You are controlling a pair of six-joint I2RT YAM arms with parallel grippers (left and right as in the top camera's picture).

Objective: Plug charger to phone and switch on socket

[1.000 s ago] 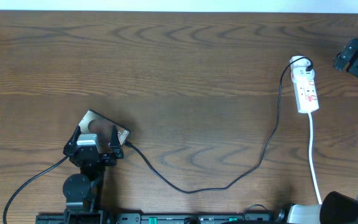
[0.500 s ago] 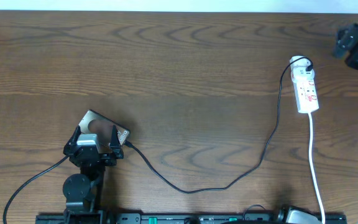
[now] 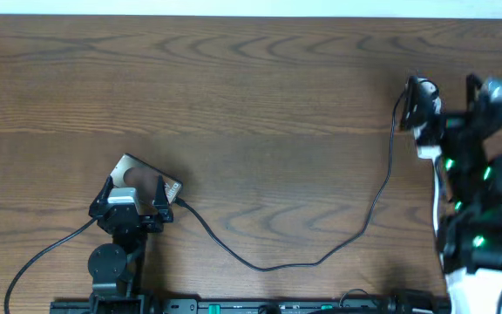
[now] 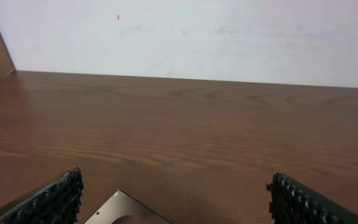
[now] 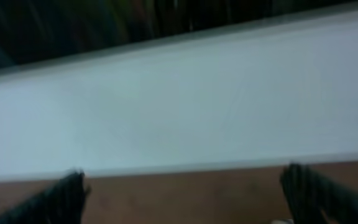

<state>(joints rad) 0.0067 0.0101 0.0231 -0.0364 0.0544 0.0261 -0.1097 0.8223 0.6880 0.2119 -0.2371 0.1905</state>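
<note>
The phone [image 3: 132,166] lies flat at the table's lower left, and one corner of it [image 4: 122,208] shows in the left wrist view. My left gripper [image 3: 134,197] hovers over it, open, straddling it without holding it [image 4: 176,205]. The charger [image 3: 268,266] runs as a thin black cable from the phone's right edge across the table to the socket [image 3: 424,138]. Whether its tip is seated in the phone I cannot tell. My right gripper [image 3: 447,100] stands open above the socket and hides most of it. In the blurred right wrist view the open gripper [image 5: 188,196] frames mostly white wall.
The socket's white cord [image 3: 438,201] runs down toward the front edge beside the right arm. A thicker black arm cable [image 3: 42,257] curves off to the left of the left arm's base. A white wall [image 4: 185,37] borders the table's far edge.
My right arm has swung in from the far right edge to over the socket, still blurred by motion. The left gripper, phone and charger cable have not moved.
</note>
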